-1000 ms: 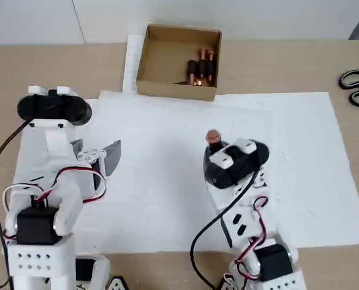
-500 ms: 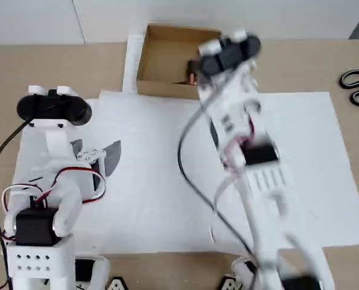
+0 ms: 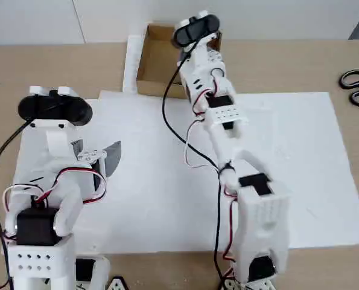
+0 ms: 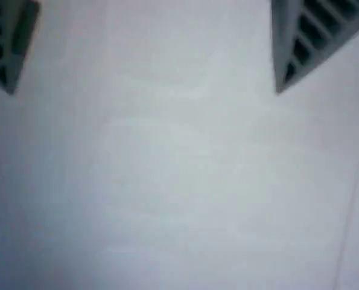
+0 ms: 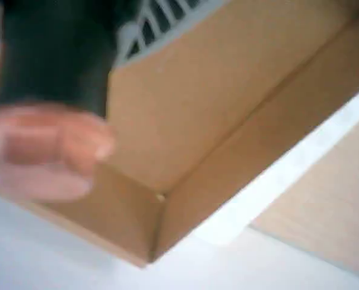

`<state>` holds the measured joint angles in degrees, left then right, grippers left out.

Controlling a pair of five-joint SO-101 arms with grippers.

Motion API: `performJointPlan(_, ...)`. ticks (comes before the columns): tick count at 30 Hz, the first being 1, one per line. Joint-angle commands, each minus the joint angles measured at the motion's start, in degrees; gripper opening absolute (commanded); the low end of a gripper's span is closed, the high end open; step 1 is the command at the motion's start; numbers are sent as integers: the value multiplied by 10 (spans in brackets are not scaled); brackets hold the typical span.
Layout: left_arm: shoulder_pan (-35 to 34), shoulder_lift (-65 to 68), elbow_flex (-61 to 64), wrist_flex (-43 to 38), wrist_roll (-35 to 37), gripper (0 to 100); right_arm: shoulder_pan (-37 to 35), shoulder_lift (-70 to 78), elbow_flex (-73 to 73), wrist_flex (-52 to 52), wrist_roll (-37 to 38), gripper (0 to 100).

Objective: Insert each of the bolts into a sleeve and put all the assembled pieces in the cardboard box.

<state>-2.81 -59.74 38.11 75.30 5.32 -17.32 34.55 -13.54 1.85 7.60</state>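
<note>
The cardboard box (image 3: pixel 150 57) stands at the back of the table, and my right arm (image 3: pixel 204 72) stretches over it and hides most of its inside. In the right wrist view a black sleeve (image 5: pixel 52 54) with a copper bolt head (image 5: pixel 46 151) sticking out of it is held beside a grey ribbed finger (image 5: pixel 158 18), above the box floor (image 5: pixel 227 109) near an inner corner. My left gripper (image 3: pixel 98 154) hangs open over the white paper at the left, and its two fingers (image 4: pixel 303 36) have nothing between them.
A large white paper sheet (image 3: pixel 155 187) covers the middle of the table. A white strip (image 3: pixel 131 60) lies against the box's left side. Black scissors (image 3: pixel 357 84) rest at the far right edge.
My right arm has swung from the middle of the paper out over the cardboard box, carrying the bolt and sleeve. The left arm has stayed still.
</note>
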Motion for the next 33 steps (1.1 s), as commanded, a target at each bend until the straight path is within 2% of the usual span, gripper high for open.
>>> performJointPlan(1, -3, -10, 3, 1, -3, 260, -16, 14, -77, -28, 1, 6)
performJointPlan(19, -3, -10, 22, -2, -3, 260, -30, 121, -138, -56, 4, 13)
performJointPlan(26, -3, -10, 22, -2, -3, 260, -30, 133, -138, -51, 5, 173)
performJointPlan(33, -3, -10, 20, -2, -3, 261, -30, 129, -144, -50, 5, 177)
